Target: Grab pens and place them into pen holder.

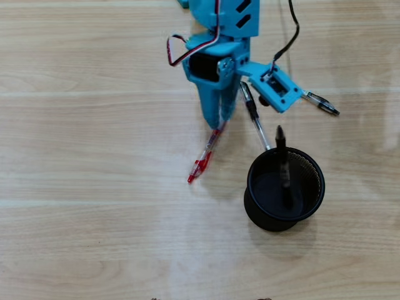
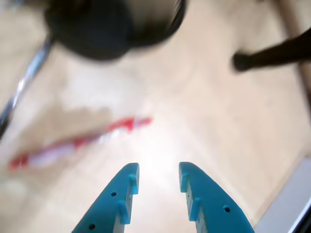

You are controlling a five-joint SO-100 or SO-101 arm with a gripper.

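Four pens show in the overhead view, in and around the pen holder, the black mesh cup standing on the pale wood surface. One black pen stands inside the cup, leaning on its far rim with its tip poking out above it. A second black pen lies on the surface just above-left of the cup, its lower end reaching nearly to the rim and its upper end running under the blue arm. The red pen lies well left of the cup, slanted, its upper end hidden beneath the arm. A fourth, dark pen lies up and right of the cup, partly covered by the arm's blue side bracket.

Open room is wide: the surface left of, below and right of the cup is bare wood out to the picture's edges.

The wrist view is blurred. There the tool hangs nearly shut, its two blue fingers slightly apart with bare wood between them, gripping nothing. The red pen lies just beyond the fingertips, smeared, and the cup is a dark blur cut off by the top edge. A dark rod at upper right cannot be made out.
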